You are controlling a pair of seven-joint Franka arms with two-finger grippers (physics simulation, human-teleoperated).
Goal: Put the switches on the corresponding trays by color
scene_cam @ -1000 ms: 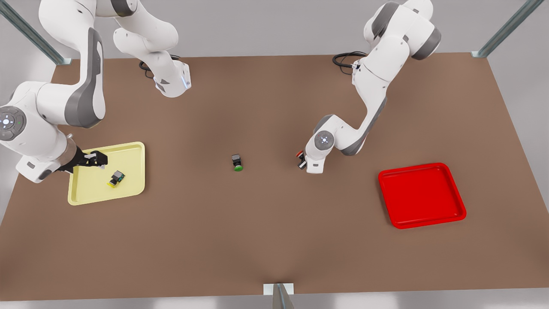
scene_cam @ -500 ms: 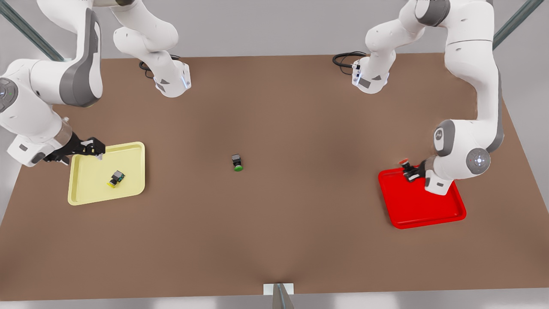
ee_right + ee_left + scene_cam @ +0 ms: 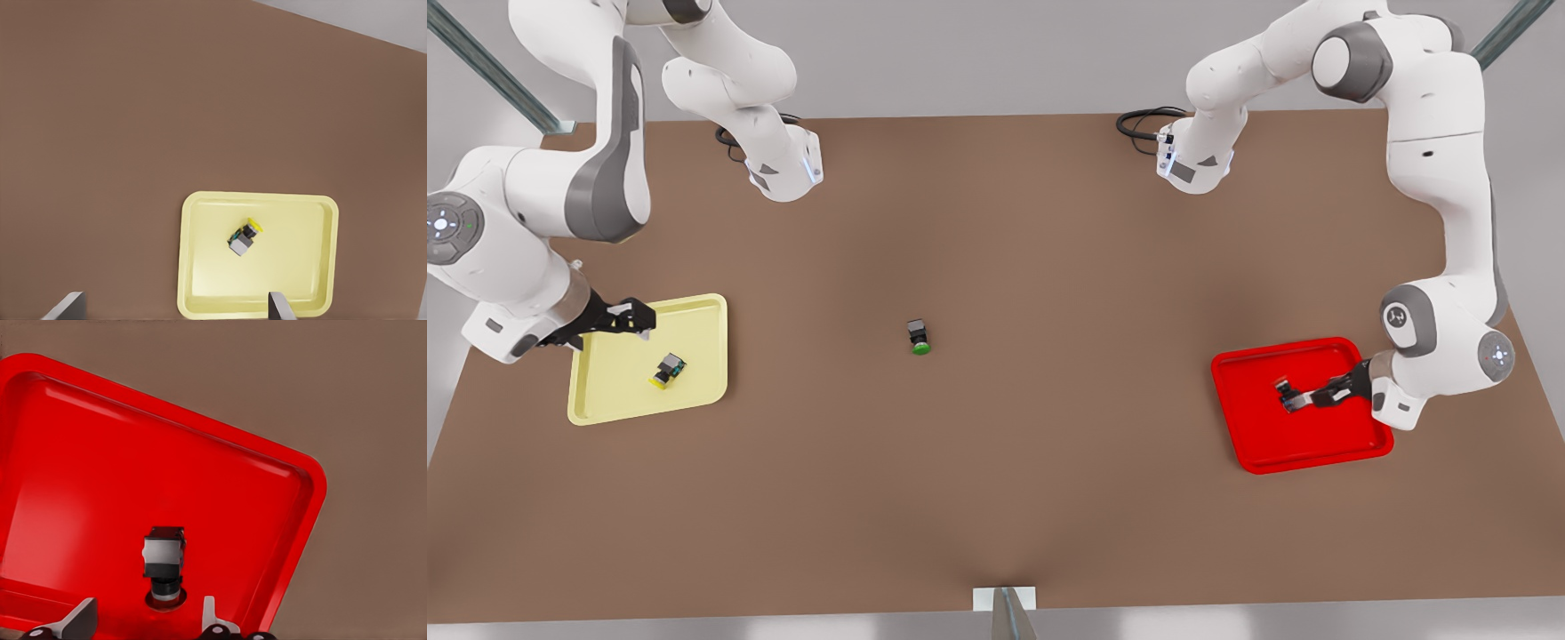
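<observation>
**Red and yellow switches both on their matching trays**

Red fills most of the left wrist view: the red tray (image 3: 1316, 436) lies at the front view's right, and the red-capped switch (image 3: 163, 563) sits inside it, cap toward the bottom of the wrist view, between the two pale fingertips (image 3: 79, 621) without visibly touching either. The left gripper (image 3: 1300, 400) is spread apart, released from the switch. Its arm arches high from a base at the far edge of the brown table (image 3: 996, 498), drops down the front view's right side, and bends at the wrist so the hand reaches low and nearly level over the tray from its outer edge.

At the front view's left, the yellow tray (image 3: 618, 391) holds the yellow-capped switch (image 3: 667, 370), lying tilted near the tray's middle. The right gripper (image 3: 633, 322) hangs above the tray's far corner, well clear of the switch, its fingers wide apart, as the right wrist view also shows with the fingertips (image 3: 67, 305) framing the tray. That arm folds down from its base, elbow raised, forearm sloping toward the tray from the outer side.

A green-capped switch (image 3: 919, 336) rests on the bare table between the trays, away from both arms.
</observation>
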